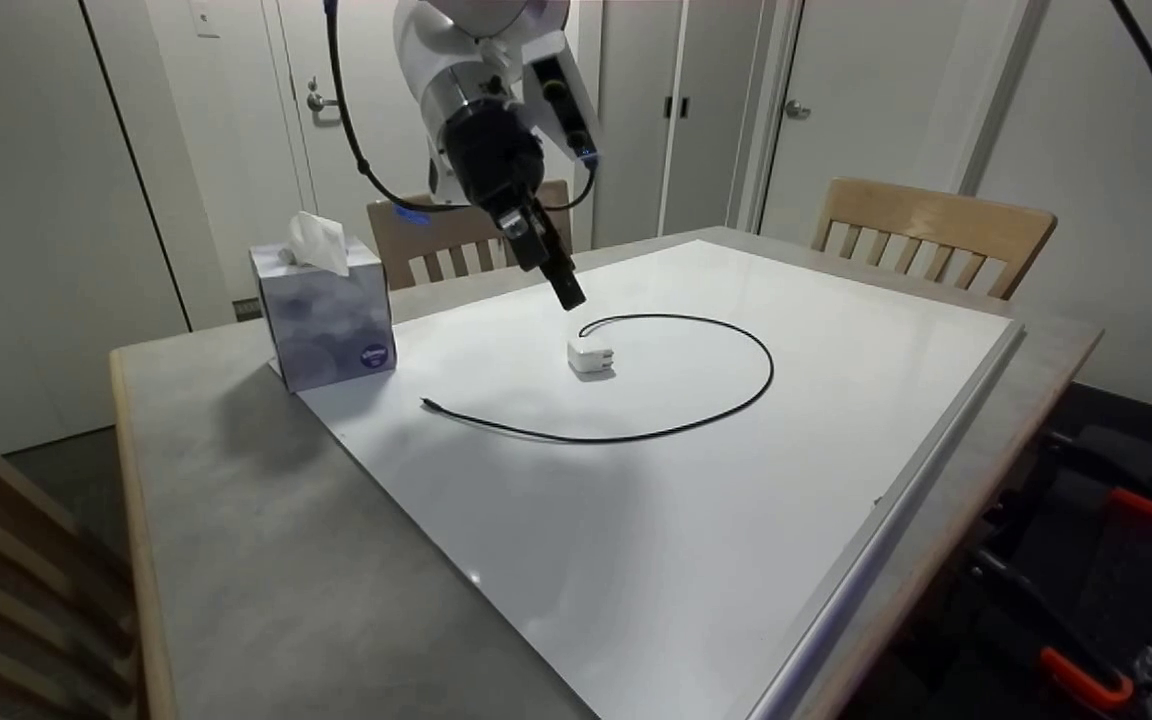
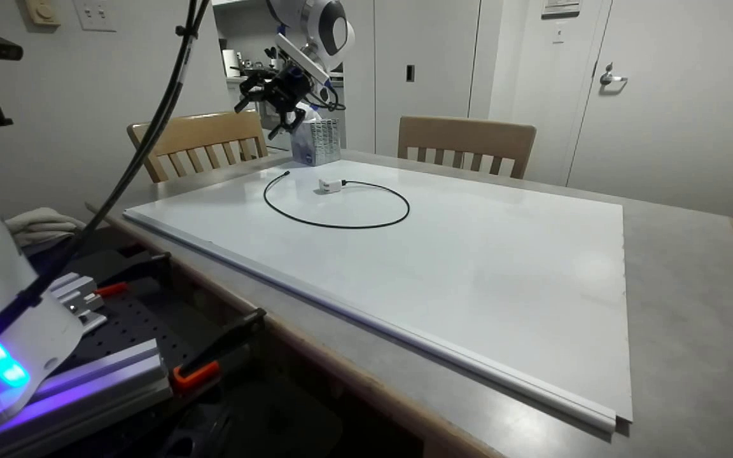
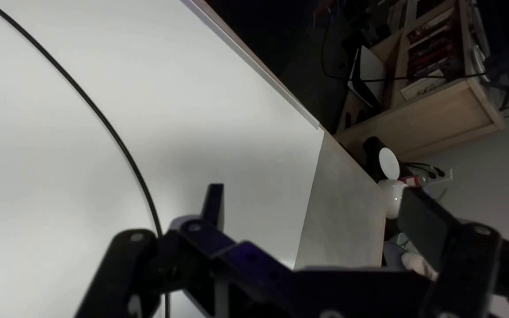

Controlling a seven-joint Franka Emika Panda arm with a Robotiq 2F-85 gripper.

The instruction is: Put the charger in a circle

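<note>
wrist view is showing the gripper (image 3: 314,196) with its two fingers (image 3: 212,204) standing wide apart, and between them it is grasping nothing. the black cable (image 3: 108,126) is curving over the white board (image 3: 219,106) at the left of this view. in an exterior view the whole charger (image 1: 772,368) is lying on the board as a wide loop: the white plug block (image 1: 589,355) is sitting at the far side, the cable is going around by the right and near sides, and the dark tip (image 1: 430,404) is ending at the left, well apart from the block.

i am judging that the shaping step is in hand: most of the circle is standing there, only its left part is lacking. the next move is probably calling for lowering the gripper to the tip, pinching the cable lightly and drawing it towards the plug block.

only the wrist view is showing a wooden cabinet (image 3: 431,115), but it is missing the tip, which both exterior views are giving. in an exterior view the gripper (image 1: 571,297) is appearing side-on, with its fingers overlapping. in an exterior view the fingers (image 2: 244,102) are appearing separately, just left of the tissue box (image 2: 315,145).
</note>
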